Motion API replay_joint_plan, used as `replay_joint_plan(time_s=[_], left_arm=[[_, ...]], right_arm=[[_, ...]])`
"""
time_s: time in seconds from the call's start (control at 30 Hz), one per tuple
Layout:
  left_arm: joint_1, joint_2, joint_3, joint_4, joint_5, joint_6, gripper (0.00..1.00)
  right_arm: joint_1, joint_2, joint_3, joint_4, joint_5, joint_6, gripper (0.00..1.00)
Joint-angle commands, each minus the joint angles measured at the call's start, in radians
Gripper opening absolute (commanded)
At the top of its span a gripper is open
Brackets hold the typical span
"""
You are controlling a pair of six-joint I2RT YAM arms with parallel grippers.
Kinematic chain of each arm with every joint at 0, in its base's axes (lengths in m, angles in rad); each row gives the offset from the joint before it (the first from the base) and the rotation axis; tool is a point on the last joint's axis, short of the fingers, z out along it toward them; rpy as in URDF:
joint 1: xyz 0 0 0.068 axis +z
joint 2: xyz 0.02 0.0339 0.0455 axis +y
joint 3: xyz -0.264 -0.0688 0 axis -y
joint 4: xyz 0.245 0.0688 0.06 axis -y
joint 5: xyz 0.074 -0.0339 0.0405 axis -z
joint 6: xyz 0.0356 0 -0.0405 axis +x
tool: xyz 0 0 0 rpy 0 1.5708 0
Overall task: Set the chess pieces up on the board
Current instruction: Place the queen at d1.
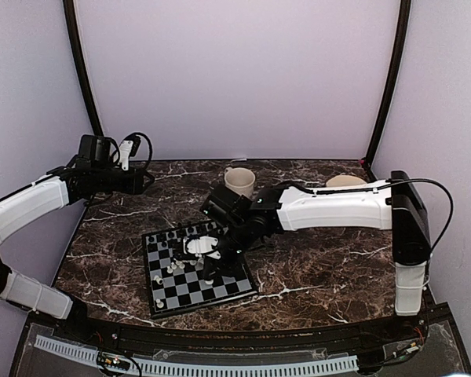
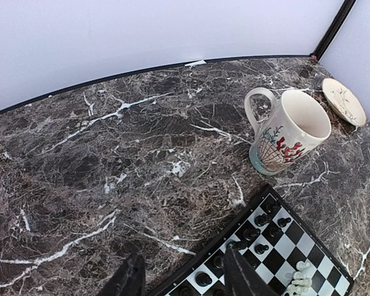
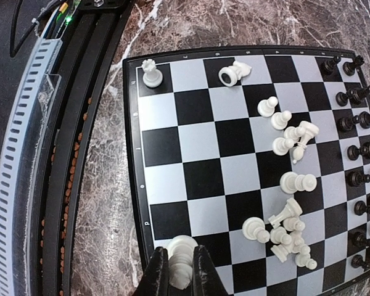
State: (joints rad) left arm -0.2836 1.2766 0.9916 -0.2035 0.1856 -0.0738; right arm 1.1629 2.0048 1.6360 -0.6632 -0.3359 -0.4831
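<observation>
The board (image 1: pixel 220 292) lies at the table's front centre, also in the right wrist view (image 3: pixel 185 142) and the left wrist view (image 2: pixel 234 231). Black chess pieces (image 3: pixel 357 160) stand in two rows along its far edge. White pieces (image 3: pixel 287 139) lie heaped mid-board. One white piece (image 3: pixel 151 73) stands on a corner square and another (image 3: pixel 233 74) lies toppled near it. My right gripper (image 3: pixel 179 271) is shut on a white piece (image 3: pixel 180 262) at the board's near edge; it hangs over the board (image 1: pixel 210 267). My left gripper (image 2: pixel 185 280) is open and empty, raised at the far left (image 1: pixel 145 179).
A cream mug (image 1: pixel 240 182) with a red pattern (image 2: pixel 290 132) stands behind the board. A small plate (image 1: pixel 345 181) lies at the back right. A black rail with a white cable chain (image 3: pixel 24 154) runs along the table's near edge.
</observation>
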Motion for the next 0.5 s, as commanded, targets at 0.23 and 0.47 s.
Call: replay_joint_plan(time_s=[0.23, 0.47], left_arm=[[0.005, -0.029, -0.015, -0.006, 0.024, 0.016, 0.45], [0.004, -0.028, -0.017, -0.002, 0.033, 0.016, 0.45]], right_arm=[[0.094, 0.078, 0.046, 0.047, 0.032, -0.04, 0.03], [0.1, 0.131, 0.076, 0.066, 0.078, -0.024, 0.03]])
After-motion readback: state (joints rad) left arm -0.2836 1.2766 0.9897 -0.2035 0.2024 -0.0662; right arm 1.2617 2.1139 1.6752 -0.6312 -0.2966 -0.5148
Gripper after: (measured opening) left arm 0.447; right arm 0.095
